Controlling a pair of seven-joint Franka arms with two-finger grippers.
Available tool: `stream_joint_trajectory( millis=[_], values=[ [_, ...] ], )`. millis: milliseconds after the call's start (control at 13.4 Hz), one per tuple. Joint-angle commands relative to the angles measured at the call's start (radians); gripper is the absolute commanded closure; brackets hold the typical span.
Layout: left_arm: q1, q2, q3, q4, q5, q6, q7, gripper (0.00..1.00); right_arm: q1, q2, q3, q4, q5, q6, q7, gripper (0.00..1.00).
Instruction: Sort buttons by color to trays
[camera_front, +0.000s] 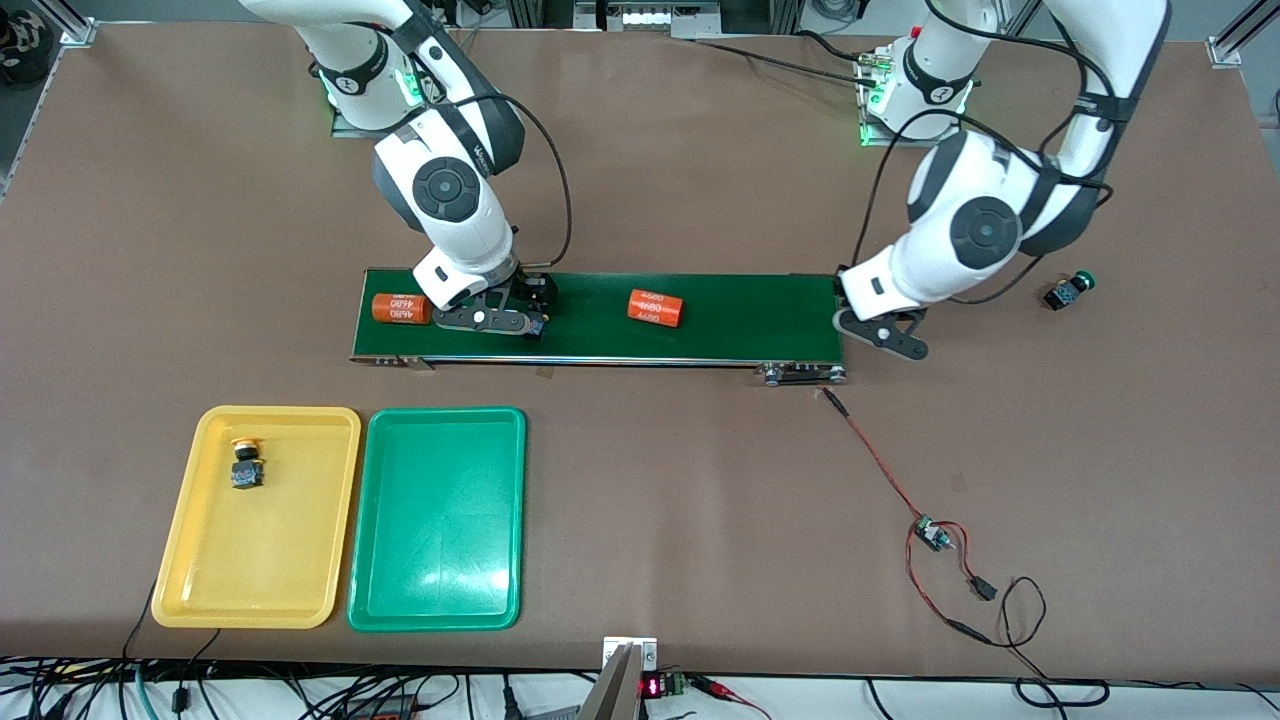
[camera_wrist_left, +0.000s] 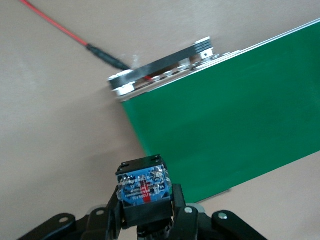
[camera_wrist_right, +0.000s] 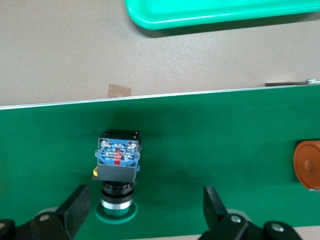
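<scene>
One yellow button (camera_front: 246, 464) lies in the yellow tray (camera_front: 300, 420); green tray (camera_front: 440, 600) holds none. Left gripper (camera_wrist_left: 146, 220) grips a button (camera_wrist_left: 144, 185); right gripper (camera_wrist_right: 145, 210), wide, straddles a green button (camera_wrist_right: 117, 172).

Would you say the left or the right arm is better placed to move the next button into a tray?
Right: the right gripper hangs open around a button on the conveyor belt, at the trays' end.

"4680" printed on both orange cylinders (camera_front: 402, 308) (camera_front: 655, 308).
</scene>
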Motion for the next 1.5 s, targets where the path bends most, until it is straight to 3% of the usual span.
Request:
stream_joint_trajectory(
  millis=[0, 673, 898, 1047, 1272, 1346, 1421],
  values=[
    [-0.069, 0.009, 0.007, -0.007, -0.004, 0.051, -0.1, 1.0, 0.003, 0.022, 0.002, 0.018, -0.022, 0.007, 0.024, 0.0],
    [-0.111, 0.113, 0.007, -0.004, 0.001, 0.163, -0.111, 0.99, -0.002, 0.047, -0.004, 0.018, -0.071, 0.009, 0.012, 0.1],
    [-0.111, 0.139, 0.009, 0.011, 0.01, 0.189, -0.105, 0.92, -0.008, 0.053, -0.01, 0.018, -0.088, 0.009, 0.003, 0.13],
    [-0.111, 0.152, 0.012, 0.032, 0.012, 0.188, -0.105, 0.89, -0.012, 0.056, -0.015, 0.018, -0.094, 0.009, -0.002, 0.3],
    [-0.112, 0.153, 0.013, 0.046, 0.012, 0.186, -0.103, 0.85, -0.014, 0.064, -0.021, 0.019, -0.094, 0.009, -0.011, 0.38],
    [-0.111, 0.153, 0.013, 0.046, 0.012, 0.186, -0.105, 0.51, -0.014, 0.064, -0.024, 0.019, -0.095, 0.009, -0.017, 0.45],
    [-0.109, 0.152, 0.012, 0.046, 0.012, 0.183, -0.099, 0.01, -0.014, 0.064, -0.024, 0.021, -0.094, 0.009, -0.02, 0.52]
  ],
)
